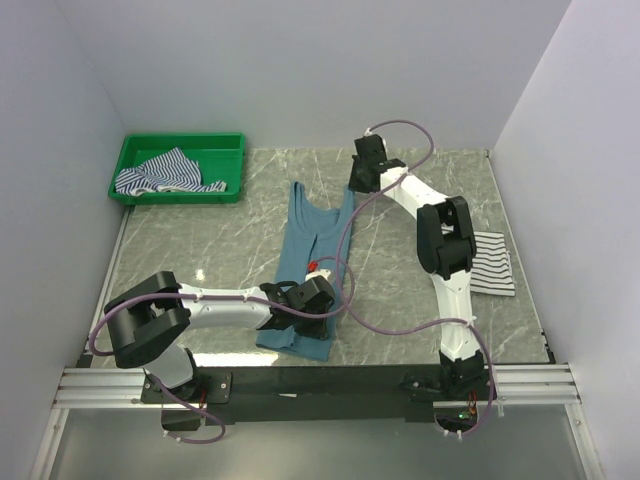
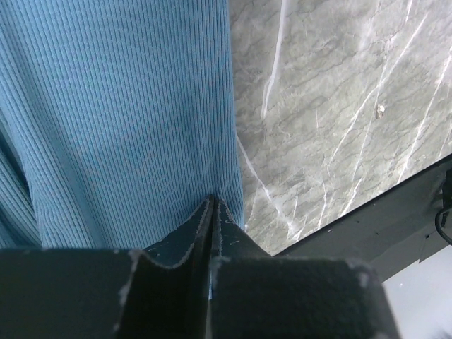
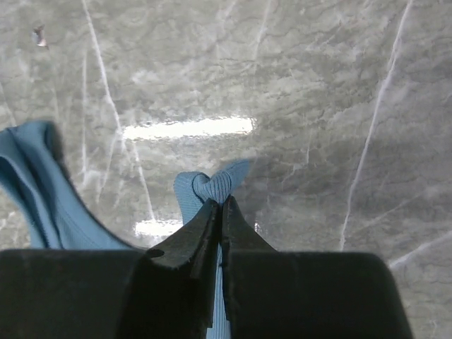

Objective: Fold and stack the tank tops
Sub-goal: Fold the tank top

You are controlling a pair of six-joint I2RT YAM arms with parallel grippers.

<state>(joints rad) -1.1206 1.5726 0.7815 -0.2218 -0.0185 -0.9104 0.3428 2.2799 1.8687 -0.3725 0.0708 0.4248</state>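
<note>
L gripper (image 2: 212, 206): clenched on right side edge just above near hem, plain ribbed teal-blue tank top (image 1: 308, 245), mid grey marbled bench (image 1: 220, 250).
R gripper (image 3: 220, 203): pinching its far right strap (image 3: 212, 185).
Risk: I reckon strap pinch slips, fold skews.

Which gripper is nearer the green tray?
Right. The right gripper holds a strap of the teal tank top, level with the tray; the left gripper grips its near end, farther off.

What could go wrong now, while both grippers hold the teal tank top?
The right gripper pinches only a small tip of the strap, so it may slip out when pulled. The left gripper holds the teal tank top at its right side edge just above the hem, near the table edge; the cloth may drag over it.
</note>
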